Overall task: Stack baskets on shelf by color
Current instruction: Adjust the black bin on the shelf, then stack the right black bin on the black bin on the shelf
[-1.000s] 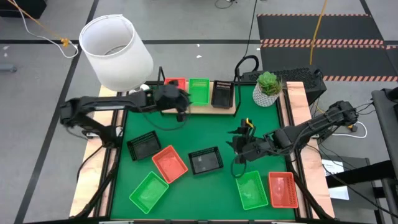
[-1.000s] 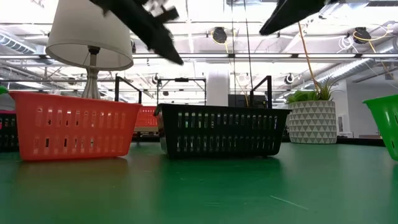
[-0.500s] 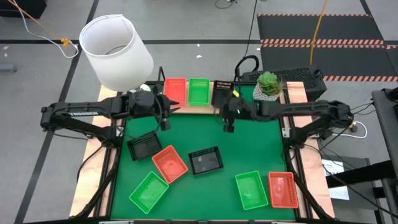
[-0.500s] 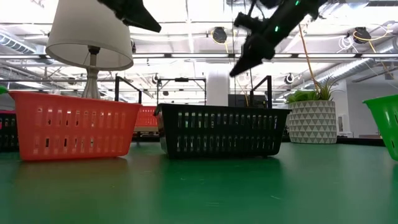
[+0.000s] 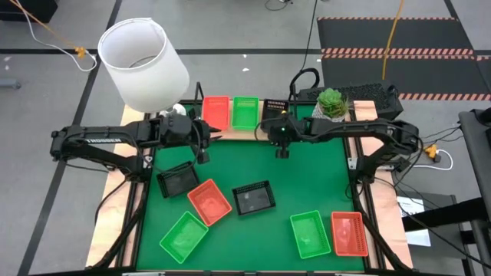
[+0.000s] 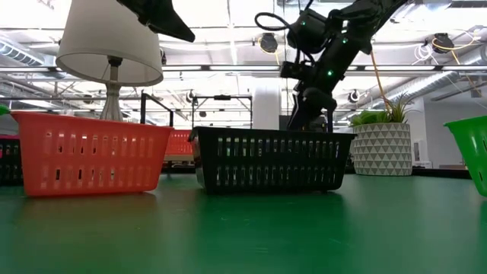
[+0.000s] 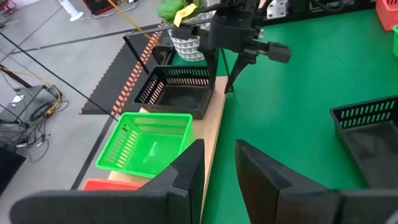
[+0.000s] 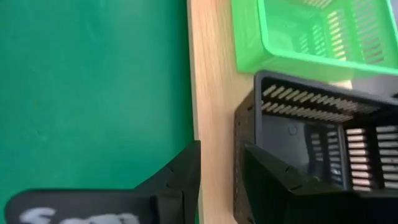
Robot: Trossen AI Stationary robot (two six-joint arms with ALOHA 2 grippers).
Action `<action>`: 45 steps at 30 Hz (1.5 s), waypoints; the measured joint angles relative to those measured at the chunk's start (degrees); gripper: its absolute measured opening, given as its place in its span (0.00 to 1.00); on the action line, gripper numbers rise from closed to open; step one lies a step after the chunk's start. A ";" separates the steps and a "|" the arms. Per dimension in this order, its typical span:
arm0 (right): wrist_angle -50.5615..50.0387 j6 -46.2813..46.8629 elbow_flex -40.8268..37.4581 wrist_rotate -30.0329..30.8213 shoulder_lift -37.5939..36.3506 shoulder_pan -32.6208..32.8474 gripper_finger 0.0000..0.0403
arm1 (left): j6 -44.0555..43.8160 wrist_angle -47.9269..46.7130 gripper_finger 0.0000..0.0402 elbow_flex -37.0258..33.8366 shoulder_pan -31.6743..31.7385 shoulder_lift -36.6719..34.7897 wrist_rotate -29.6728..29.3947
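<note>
Although not yet clamped, straddling the desk-facing wall of the black basket (image 8: 323, 143) with right jaws partly open. Sitting at the right end of the shelf (image 5: 239, 133), beside the green basket (image 5: 245, 112), long axis pointing away from the desk. Left jaws narrowly open, empty, farther off.

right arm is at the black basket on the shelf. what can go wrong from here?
1. The right gripper straddles one wall of the black basket near the front edge of the shelf. A one-wall grip could tilt the basket or drag it off.
2. The green basket sits close beside it, so a lift may knock it.
3. The left gripper, open and empty, hovers by the same shelf. The arms could collide.
</note>
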 joint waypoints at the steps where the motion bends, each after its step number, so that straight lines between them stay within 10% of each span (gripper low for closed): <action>1: -0.14 -0.06 0.00 0.51 -0.02 0.00 0.25 | 0.01 -0.01 0.22 0.00 0.00 0.00 0.00; 20: -2.84 0.96 0.00 5.61 -0.95 2.01 0.25 | 0.76 -0.54 0.22 0.00 0.00 0.00 0.00; 45: -3.29 28.90 -9.26 -0.06 -20.35 31.01 0.25 | -1.17 -2.35 0.22 0.00 -7.22 1.30 2.74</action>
